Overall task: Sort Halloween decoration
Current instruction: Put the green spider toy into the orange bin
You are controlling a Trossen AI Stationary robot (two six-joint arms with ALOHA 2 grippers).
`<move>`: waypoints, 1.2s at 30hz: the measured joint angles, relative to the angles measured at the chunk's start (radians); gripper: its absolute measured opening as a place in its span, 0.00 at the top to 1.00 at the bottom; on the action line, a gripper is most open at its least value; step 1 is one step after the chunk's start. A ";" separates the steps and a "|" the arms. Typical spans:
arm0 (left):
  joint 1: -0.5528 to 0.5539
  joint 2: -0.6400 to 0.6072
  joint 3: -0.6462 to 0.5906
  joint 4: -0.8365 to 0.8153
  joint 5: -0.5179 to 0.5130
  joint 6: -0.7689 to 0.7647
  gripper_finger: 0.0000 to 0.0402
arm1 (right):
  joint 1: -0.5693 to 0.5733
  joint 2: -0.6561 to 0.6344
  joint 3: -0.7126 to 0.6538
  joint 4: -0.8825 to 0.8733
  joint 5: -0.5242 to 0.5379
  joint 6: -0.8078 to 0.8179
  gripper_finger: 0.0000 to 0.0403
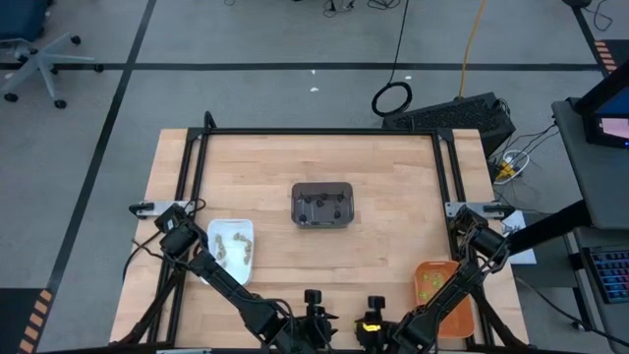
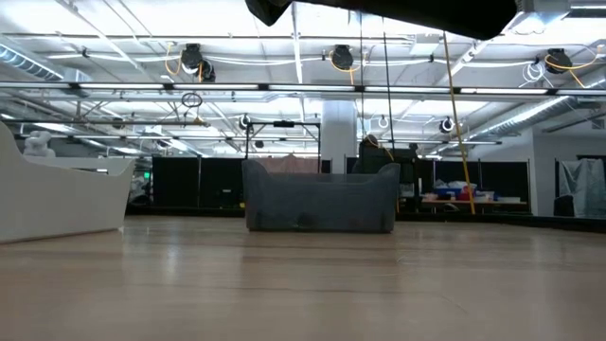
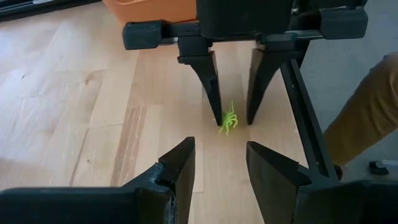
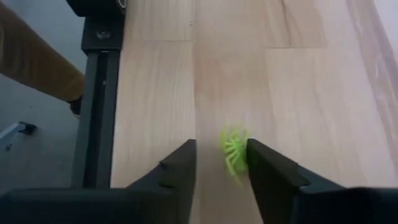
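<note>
Right end effector (image 4: 221, 163): low at the near edge of the tabletop (image 1: 393, 246), fingers apart, straddling a lime-green spider trinket (image 4: 234, 152); not closed on it. In the left wrist view the same end effector (image 3: 233, 118) shows with both fingertips down on the wood, the lime-green spider trinket (image 3: 228, 119) between them, nearer one finger.
Left end effector (image 3: 221, 165): also at the near edge, facing the right one, fingers apart, holding nothing.
Dark grey tray (image 1: 322, 205): mid-tabletop, well apart from both end effectors; small dark trinkets (image 1: 325, 207) inside.
White tray (image 1: 232, 250): left side, beside the left arm; pale tan trinkets (image 1: 236, 243) in it.
Orange tray (image 1: 435, 293): right side, partly under the right arm; greenish trinkets (image 1: 427, 284) inside. Its edge shows behind the right end effector in the left wrist view.
Obstructions: black frame rail (image 4: 94, 106) runs just beside the spider, along the tabletop edge.
Beyond the edge: a person's tan-clad leg (image 4: 34, 59) stands near the rail.
Low view: only the grey tray and a white tray wall visible; arms mostly out of frame.
</note>
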 joint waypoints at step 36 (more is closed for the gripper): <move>-0.015 -0.073 0.000 -0.024 -0.057 0.287 0.63 | 0.048 -0.214 -0.005 -0.009 0.186 -0.352 1.00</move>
